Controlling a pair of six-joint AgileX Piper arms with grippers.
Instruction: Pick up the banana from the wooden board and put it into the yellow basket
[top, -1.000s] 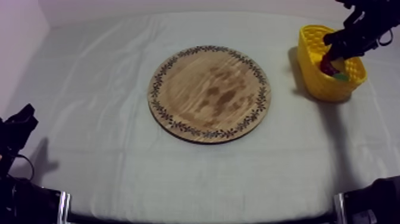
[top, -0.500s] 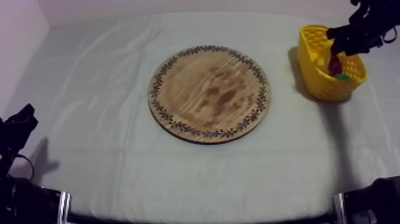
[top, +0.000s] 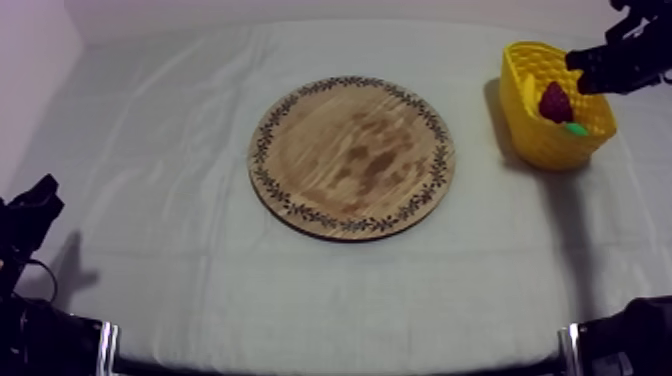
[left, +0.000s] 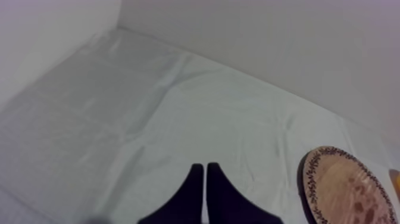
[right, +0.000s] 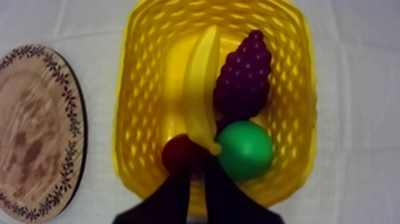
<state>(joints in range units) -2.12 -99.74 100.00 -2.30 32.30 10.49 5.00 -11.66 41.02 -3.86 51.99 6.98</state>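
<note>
The yellow banana (right: 199, 89) lies lengthwise in the yellow basket (right: 128, 89), between a purple bunch of grapes (right: 244, 77), a round green fruit (right: 244, 149) and a small red fruit (right: 178, 152). In the top view the basket (top: 520, 60) stands at the far right of the table. My right gripper (top: 578, 68) hangs just above its right side, with nothing in it. From the right wrist its fingers lie together as a narrow wedge (right: 199, 179) over the basket's near side. The round wooden board (top: 352, 157) is bare. My left gripper (top: 45, 190) rests shut (left: 204, 170) at the table's left edge.
Grey-white cloth covers the table around the board (left: 345, 187). A pale wall runs along the far side and the left. The board's rim (right: 36, 128) lies a short way left of the basket.
My right gripper has risen out of the basket and drawn back to the upper right, leaving the fruit inside. The left arm has stayed still.
</note>
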